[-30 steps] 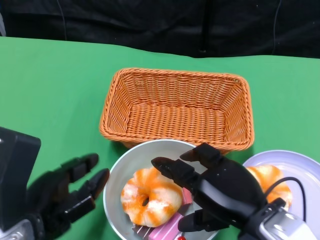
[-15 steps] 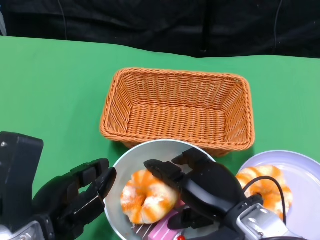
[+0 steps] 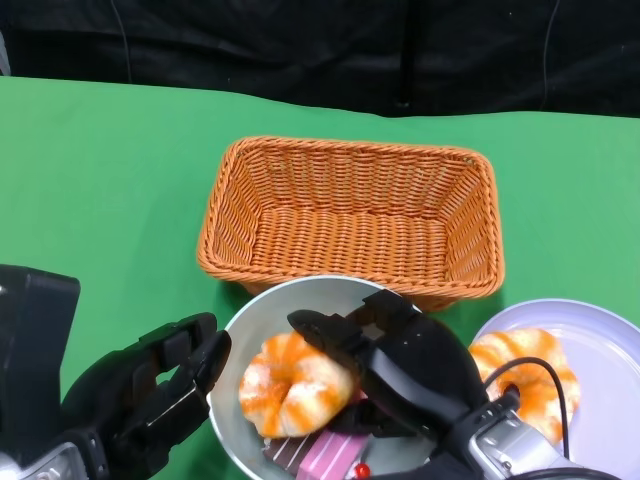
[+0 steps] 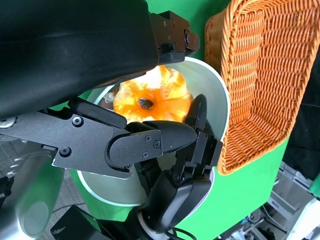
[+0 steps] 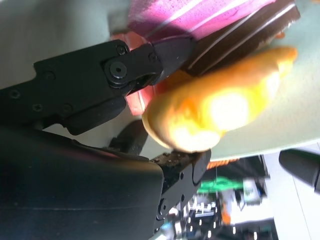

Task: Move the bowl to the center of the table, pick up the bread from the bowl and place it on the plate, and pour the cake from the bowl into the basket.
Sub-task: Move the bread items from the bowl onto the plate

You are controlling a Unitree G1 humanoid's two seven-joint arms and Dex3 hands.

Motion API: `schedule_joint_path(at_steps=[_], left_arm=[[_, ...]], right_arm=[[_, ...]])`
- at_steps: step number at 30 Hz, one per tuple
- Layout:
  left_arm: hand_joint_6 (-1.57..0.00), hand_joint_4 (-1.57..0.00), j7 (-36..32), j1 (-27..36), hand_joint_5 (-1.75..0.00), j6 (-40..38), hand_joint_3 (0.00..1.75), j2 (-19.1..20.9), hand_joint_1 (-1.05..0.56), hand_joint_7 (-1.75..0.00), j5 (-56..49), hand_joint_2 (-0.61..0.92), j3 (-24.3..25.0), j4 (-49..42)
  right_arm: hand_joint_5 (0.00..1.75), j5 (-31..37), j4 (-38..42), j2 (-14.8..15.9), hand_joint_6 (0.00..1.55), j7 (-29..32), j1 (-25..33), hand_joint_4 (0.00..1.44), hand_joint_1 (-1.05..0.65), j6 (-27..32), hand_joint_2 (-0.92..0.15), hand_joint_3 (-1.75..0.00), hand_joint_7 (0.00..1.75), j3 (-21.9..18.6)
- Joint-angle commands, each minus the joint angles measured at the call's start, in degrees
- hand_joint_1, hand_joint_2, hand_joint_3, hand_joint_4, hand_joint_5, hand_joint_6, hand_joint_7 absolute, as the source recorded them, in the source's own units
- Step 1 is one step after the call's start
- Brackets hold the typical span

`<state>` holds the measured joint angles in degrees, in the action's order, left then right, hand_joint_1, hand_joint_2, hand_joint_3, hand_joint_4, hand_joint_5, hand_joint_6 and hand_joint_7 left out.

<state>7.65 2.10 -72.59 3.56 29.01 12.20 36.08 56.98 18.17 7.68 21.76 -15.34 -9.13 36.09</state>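
The pale grey bowl (image 3: 247,318) stands just in front of the wicker basket (image 3: 350,215). In it lie an orange-and-white ring of bread (image 3: 285,385) and a pink striped cake (image 3: 325,455). My right hand (image 3: 400,370) reaches into the bowl from the right and is closing around the bread, which still rests in the bowl. In the right wrist view the bread (image 5: 225,110) sits between my fingers (image 5: 100,85), with the cake (image 5: 200,15) beside it. My left hand (image 3: 150,400) holds nothing, its fingers spread above the bowl's left rim. The left wrist view shows the bread (image 4: 152,97) in the bowl (image 4: 220,100).
A lilac plate (image 3: 590,325) at the right front carries another orange bread (image 3: 520,370). The basket (image 4: 260,75) is empty and nearly touches the bowl's far rim. Green tabletop (image 3: 100,200) stretches to the left and behind, ending at a black backdrop.
My right hand has pushed further left into the bowl and is closing on the bread. My left hand has barely moved.
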Motion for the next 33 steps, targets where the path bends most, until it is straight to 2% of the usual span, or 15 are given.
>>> schedule_joint_path(at_steps=[1, 2, 3, 4, 5, 6, 7, 8, 10, 14, 20, 23, 28, 30, 33], left_arm=[[0.00, 0.00, 0.23, 0.27, 0.00, 0.28, 0.57, 1.13, -0.58, 0.00, 0.29, 0.92, -0.65, 0.78], [0.00, 0.00, 0.18, 0.33, 0.00, 0.61, 0.57, 1.77, -0.58, 0.00, -0.16, 0.92, -1.23, 0.80], [0.00, 0.00, 0.12, 0.39, 0.00, 0.86, 0.57, 2.23, -0.59, 0.00, -0.45, 0.92, -1.66, 0.82], [0.00, 0.00, 0.34, 0.50, 0.00, 1.72, 0.57, 3.17, -0.59, 0.00, -0.95, 0.92, -2.38, 0.69], [0.00, 0.00, 0.51, 0.68, 0.00, 2.51, 0.59, 3.88, -0.58, 0.00, -1.29, 0.92, -2.95, 0.64], [0.00, 0.00, 0.40, 0.76, 0.00, 3.06, 0.60, 4.41, -0.58, 0.00, -1.63, 0.92, -3.45, 0.60], [0.00, 0.00, 0.21, 0.83, 0.00, 3.47, 0.61, 4.74, -0.58, 0.00, -1.88, 0.92, -3.81, 0.57], [0.00, 0.00, 0.01, 0.93, 0.00, 3.79, 0.61, 4.82, -0.58, 0.00, -1.96, 0.92, -3.99, 0.53], [0.00, 0.00, -0.11, 1.24, 0.00, 4.82, 0.62, 5.06, -0.57, 0.00, -2.38, 0.92, -4.54, 0.47], [0.00, 0.00, 0.21, 1.68, 0.00, 6.63, 0.64, 5.50, -0.57, 0.00, -2.91, 0.92, -5.29, 0.04], [0.00, 0.00, 0.47, 1.82, 0.00, 7.78, 0.64, 5.84, -0.58, 0.00, -2.74, 0.92, -5.48, -0.79], [0.00, 0.00, 0.37, 1.70, 0.00, 7.77, 0.63, 5.46, -0.58, 0.00, -2.24, 0.92, -5.16, -1.02], [0.00, 0.00, 0.16, 1.55, 0.00, 7.42, 0.62, 4.40, -0.57, 0.00, -1.10, 0.92, -4.46, -1.19], [0.00, 0.00, 0.04, 1.37, 0.00, 7.16, 0.61, 4.53, -0.57, 0.00, -1.22, 0.92, -4.46, -1.18], [0.00, 0.00, 0.23, 1.34, 0.00, 8.79, 0.61, 6.16, -0.57, 0.00, -2.84, 0.92, -5.59, -1.28]], right_arm=[[1.09, -0.80, 4.50, 0.47, 0.92, 8.87, 0.14, 0.72, -0.28, -4.14, -0.91, -0.02, 0.39, -0.13], [1.38, -0.84, 4.96, 0.50, 1.01, 12.14, -0.07, 0.86, -0.21, -5.81, -0.91, -0.03, 0.71, -0.27], [1.56, -0.85, 5.46, 0.51, 0.95, 14.51, -0.29, 0.90, -0.18, -7.01, -0.90, -0.05, 1.04, -0.32], [1.65, -1.04, 5.53, 0.36, 0.91, 17.29, -0.42, 0.91, -0.16, -8.36, -0.89, -0.06, 1.22, -0.61], [1.71, -1.18, 5.52, 0.31, 0.86, 19.13, -0.54, 1.00, -0.16, -9.30, -0.67, -0.60, 1.53, -0.80], [1.73, -1.28, 4.99, 0.46, 0.84, 20.25, -0.55, 1.02, -0.16, -9.96, -0.50, -0.95, 1.64, -1.01], [1.74, -1.38, 4.43, 0.64, 0.82, 21.03, -0.52, 1.02, -0.17, -10.50, -0.42, -1.14, 1.69, -1.21], [1.74, -1.40, 3.98, 0.76, 0.80, 21.74, -0.46, 1.02, -0.17, -10.86, -0.36, -1.26, 1.72, -1.40], [1.75, -1.13, 2.44, 1.10, 0.80, 23.46, -0.22, 1.02, -0.16, -11.39, -0.27, -1.38, 1.74, -1.95], [1.75, -0.61, -1.72, 1.65, 0.82, 23.75, 0.89, 1.03, -0.15, -10.67, -0.16, -1.50, 1.75, -3.12], [1.75, -3.33, -12.56, 3.54, 0.81, 18.30, 4.41, 1.03, -0.17, -10.58, -0.16, -1.55, 1.75, -6.93], [1.75, -5.57, -16.34, 4.32, 0.81, 16.86, 6.22, 1.03, -0.17, -11.68, -0.17, -1.46, 1.75, -9.33], [1.75, -11.79, -24.99, 7.41, 0.80, 11.51, 11.53, 1.04, -0.13, -13.39, -0.22, -1.56, 1.75, -15.55], [1.75, -13.57, -28.30, 8.08, 0.82, 8.80, 13.75, 1.05, -0.18, -12.69, -0.23, -1.60, 1.75, -18.14], [1.75, -16.40, -33.37, 10.13, 0.82, 4.88, 17.99, 1.06, -0.17, -12.01, -0.15, -1.72, 1.75, -23.55]])
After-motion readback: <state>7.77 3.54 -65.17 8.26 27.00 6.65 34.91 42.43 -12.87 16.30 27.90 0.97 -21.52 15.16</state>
